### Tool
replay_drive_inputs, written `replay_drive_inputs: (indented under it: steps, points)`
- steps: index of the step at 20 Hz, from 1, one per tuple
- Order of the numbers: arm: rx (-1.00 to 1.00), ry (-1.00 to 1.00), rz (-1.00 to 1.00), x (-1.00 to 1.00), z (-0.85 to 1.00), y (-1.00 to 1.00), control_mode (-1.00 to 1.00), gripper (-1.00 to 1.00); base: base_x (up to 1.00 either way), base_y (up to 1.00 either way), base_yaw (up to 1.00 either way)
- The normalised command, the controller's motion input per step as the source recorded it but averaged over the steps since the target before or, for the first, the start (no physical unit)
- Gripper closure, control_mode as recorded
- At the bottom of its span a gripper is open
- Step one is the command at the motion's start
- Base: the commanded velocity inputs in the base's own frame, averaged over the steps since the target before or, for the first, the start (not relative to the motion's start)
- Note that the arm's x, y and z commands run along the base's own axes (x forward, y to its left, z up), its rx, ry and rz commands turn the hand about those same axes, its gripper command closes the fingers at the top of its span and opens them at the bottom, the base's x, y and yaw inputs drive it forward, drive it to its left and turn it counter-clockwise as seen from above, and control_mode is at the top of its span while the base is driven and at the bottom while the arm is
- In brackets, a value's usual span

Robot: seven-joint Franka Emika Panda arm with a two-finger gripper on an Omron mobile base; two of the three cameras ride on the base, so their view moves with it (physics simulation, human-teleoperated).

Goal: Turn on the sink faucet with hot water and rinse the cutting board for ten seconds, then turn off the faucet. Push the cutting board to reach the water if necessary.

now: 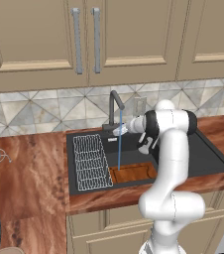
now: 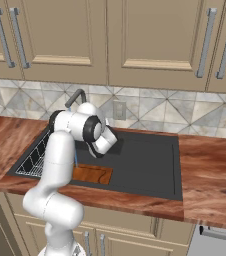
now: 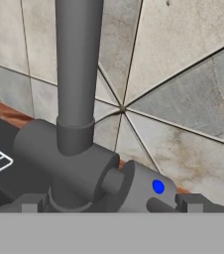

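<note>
The water (image 1: 119,144) was running: a thin blue stream fell straight from the tip of the sink faucet (image 1: 115,106) and landed on the left end of the cutting board (image 1: 134,173). The board lay flat on the floor of the sink (image 1: 213,158), against the near wall, just right of the white wire rack (image 1: 90,161). In the right base view the board (image 2: 92,174) showed beside the arm, near the front of the basin (image 2: 145,165).

The gripper (image 3: 109,202) was at the faucet base, at the far rim of the sink. In the hand view its 2 fingertips (image 3: 32,202) stood well apart on either side of the lever (image 3: 142,188), which pointed toward the camera and carried a blue dot. The jaws were spread and clamped on nothing; whether either tip touched the lever could not be told.

Judged from this layout, the faucet-on step appeared complete and the rinse was in hand. No push of the board seemed necessary, since the stream already reached it. The next move would call for holding position until the 10 seconds elapsed, then swinging the lever back to shut off the flow, with 1 fingertip pressing its side.
</note>
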Motion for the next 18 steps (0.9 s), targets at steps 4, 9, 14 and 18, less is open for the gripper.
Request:
replay_drive_inputs:
  steps: [4, 9, 14, 18]
  points:
    - [0.0, 0.0, 0.0, -0.03, 0.0, 0.32, -1.0, -1.0, 0.0, 0.0, 0.0]
    - [0.0, 0.0, 0.0, -0.04, 0.0, 0.27, -1.0, -1.0, 0.0, 0.0, 0.0]
    - [0.0, 0.0, 0.0, -0.1, 0.0, 0.04, -1.0, -1.0, 0.0, 0.0, 0.0]
    - [0.0, 0.0, 0.0, -0.13, 0.0, 0.0, -1.0, -1.0, 0.0, 0.0, 0.0]
